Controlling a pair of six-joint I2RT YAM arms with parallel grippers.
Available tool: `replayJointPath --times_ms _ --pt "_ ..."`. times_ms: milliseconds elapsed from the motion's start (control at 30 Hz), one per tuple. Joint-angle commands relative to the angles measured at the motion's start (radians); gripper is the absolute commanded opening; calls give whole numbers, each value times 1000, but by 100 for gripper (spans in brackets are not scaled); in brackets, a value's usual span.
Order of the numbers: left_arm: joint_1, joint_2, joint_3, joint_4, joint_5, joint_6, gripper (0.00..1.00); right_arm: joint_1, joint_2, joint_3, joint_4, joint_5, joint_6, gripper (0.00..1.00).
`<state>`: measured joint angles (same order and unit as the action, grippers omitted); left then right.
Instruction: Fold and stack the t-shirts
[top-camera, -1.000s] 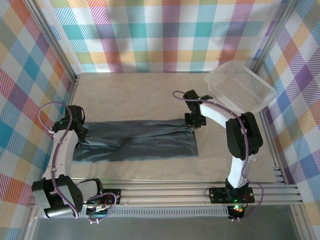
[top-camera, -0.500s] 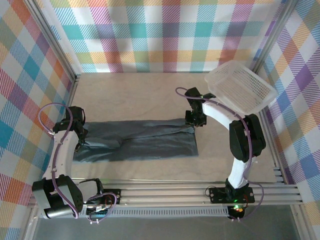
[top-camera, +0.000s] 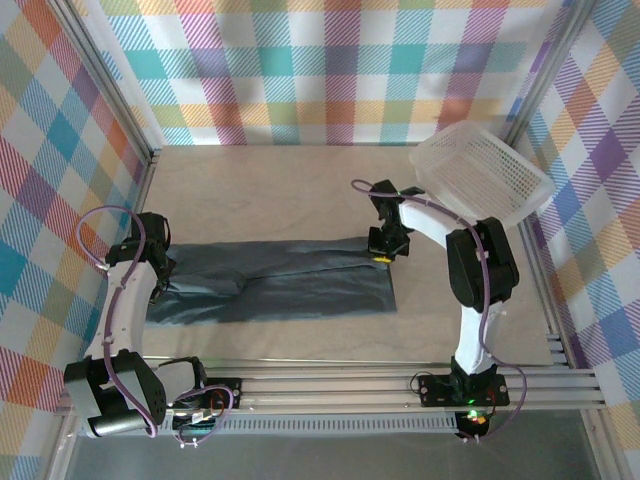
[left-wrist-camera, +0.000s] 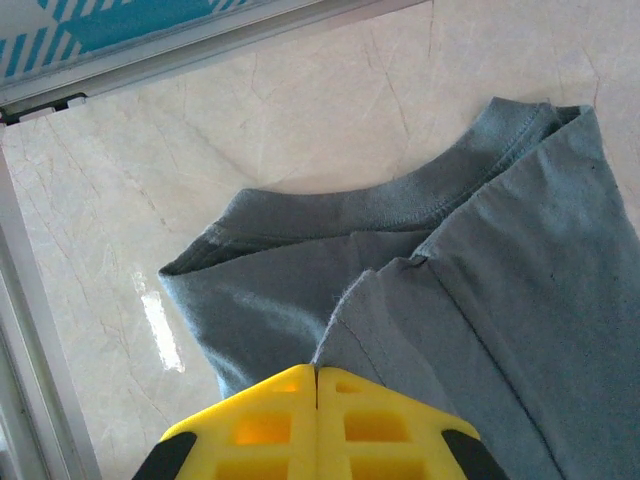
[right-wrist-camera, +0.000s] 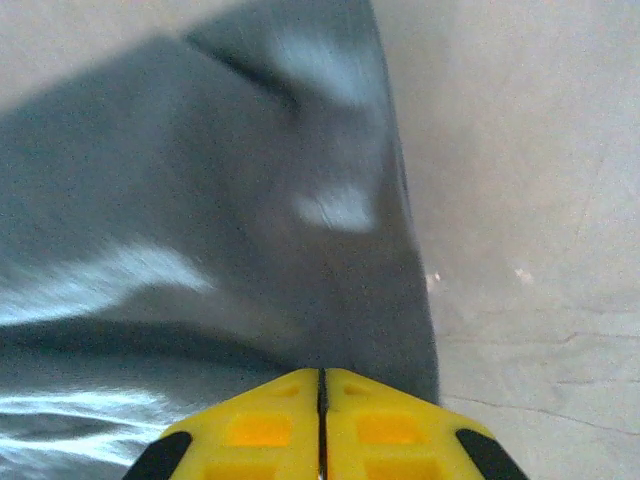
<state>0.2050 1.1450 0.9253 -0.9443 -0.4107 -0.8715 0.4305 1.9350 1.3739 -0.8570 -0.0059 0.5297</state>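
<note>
A dark slate-grey t-shirt (top-camera: 280, 280) lies folded lengthwise into a long strip across the table's middle. My left gripper (top-camera: 160, 284) stands at the strip's left end. In the left wrist view its yellow jaws (left-wrist-camera: 316, 372) are shut, with nothing pinched between them. My right gripper (top-camera: 382, 255) sits at the strip's far right corner. Seen from the right wrist, the right gripper (right-wrist-camera: 322, 375) is shut, and the blurred t-shirt (right-wrist-camera: 200, 200) edge runs down to the right of the tips.
A white mesh basket (top-camera: 480, 180) leans tilted in the back right corner, close behind the right arm. Plaid walls close in the table on three sides. An aluminium rail (top-camera: 400, 385) runs along the near edge.
The right gripper's jaws opened and then shut, and it shifted slightly left and nearer onto the shirt's far right corner. The left arm and the cloth have stayed in place.
</note>
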Motion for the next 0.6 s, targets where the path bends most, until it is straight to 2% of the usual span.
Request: replayJointPath --times_ms 0,233,367,467,567 --pt "-1 -30 -3 -43 -40 -7 0 -4 -57 -73 -42 -27 -38 6" --pt "-2 -30 -28 -50 -19 -11 0 -6 -16 -82 -40 -14 -44 7" --pt "-1 -25 -52 -23 35 -4 0 -9 -43 -44 -39 7 -30 18" --pt "-2 -10 -56 -12 78 -2 8 -9 -65 -6 -54 31 -23 22" --pt "-3 11 -28 -16 104 5 24 -9 -71 34 -63 30 -12 27"
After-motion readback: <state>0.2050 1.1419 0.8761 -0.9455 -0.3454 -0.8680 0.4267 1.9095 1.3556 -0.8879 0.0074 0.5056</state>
